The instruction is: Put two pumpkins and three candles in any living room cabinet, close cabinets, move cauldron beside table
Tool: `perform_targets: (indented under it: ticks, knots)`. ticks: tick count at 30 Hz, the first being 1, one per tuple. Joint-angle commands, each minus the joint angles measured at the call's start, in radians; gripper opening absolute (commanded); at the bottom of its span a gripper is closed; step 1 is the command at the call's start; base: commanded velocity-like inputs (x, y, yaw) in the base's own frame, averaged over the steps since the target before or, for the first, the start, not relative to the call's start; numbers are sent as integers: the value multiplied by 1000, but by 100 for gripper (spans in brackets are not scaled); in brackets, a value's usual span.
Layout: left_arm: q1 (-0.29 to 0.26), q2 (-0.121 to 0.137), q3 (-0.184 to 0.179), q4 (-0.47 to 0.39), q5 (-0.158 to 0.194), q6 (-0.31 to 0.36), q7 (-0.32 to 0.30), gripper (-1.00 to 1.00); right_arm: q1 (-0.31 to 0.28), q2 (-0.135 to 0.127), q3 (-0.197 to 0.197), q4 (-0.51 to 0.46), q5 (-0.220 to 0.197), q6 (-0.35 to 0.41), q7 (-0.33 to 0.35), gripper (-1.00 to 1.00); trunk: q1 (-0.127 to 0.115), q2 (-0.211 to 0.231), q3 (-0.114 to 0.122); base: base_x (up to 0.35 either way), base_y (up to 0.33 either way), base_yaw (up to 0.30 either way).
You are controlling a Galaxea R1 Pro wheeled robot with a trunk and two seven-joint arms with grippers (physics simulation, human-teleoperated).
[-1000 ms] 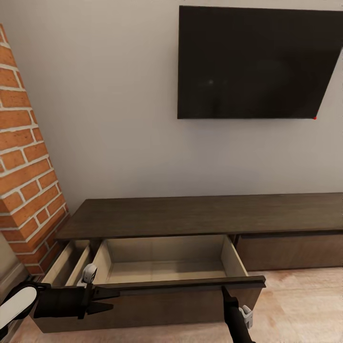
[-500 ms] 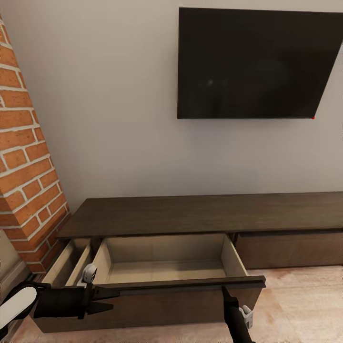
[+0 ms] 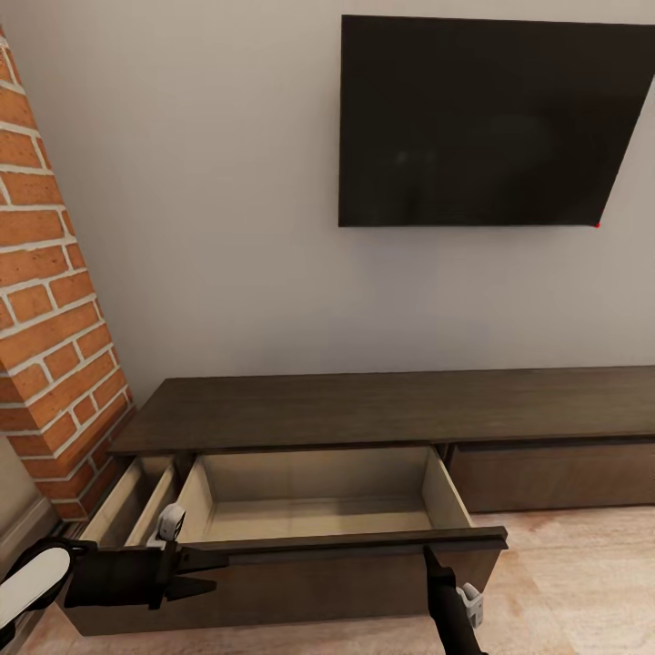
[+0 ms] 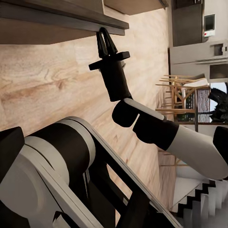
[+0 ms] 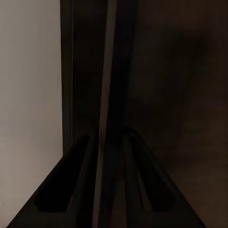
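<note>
The long low dark brown cabinet (image 3: 382,409) stands against the wall, with its wide drawer (image 3: 318,520) pulled out and its pale beige inside bare. My right gripper (image 3: 428,553) reaches up to the top edge of the drawer front (image 3: 346,569). In the right wrist view, the right gripper (image 5: 111,142) has a dark finger on each side of that thin edge (image 5: 110,71). The left wrist view shows the same grip (image 4: 105,37). My left gripper (image 3: 214,571) hovers by the drawer front's left end, fingers apart and holding nothing. The pumpkins, candles, cauldron and table are out of view.
A narrow second drawer (image 3: 127,505) is open at the cabinet's left end, beside a brick column (image 3: 45,318). A closed drawer front (image 3: 555,478) lies to the right. A black TV (image 3: 491,118) hangs above. Wooden floor (image 3: 582,582) lies in front; dining chairs (image 4: 178,95) stand far off.
</note>
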Motion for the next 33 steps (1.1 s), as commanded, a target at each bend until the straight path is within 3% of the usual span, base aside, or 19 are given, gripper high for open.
perform_targets:
  ticks: [1,9,10,33]
  knots:
    - [-2,1,-3,1,-5,0,-8,100,-1,1,42,-1,12,-9,8,-100,0,-1,-1,0,0,0]
    - [-2,1,-3,1,-5,0,-8,100,-1,0,42,-1,12,-11,8,-100,0,-1,-1,-13,0,0]
    - [-2,1,-3,1,-5,0,-8,100,-1,0,42,-1,12,-11,8,100,0,-1,-1,-108,0,0]
    - [-2,1,-3,1,-5,0,-8,100,-1,-1,45,0,13,-2,5,100,0,-1,-1,-154,0,0]
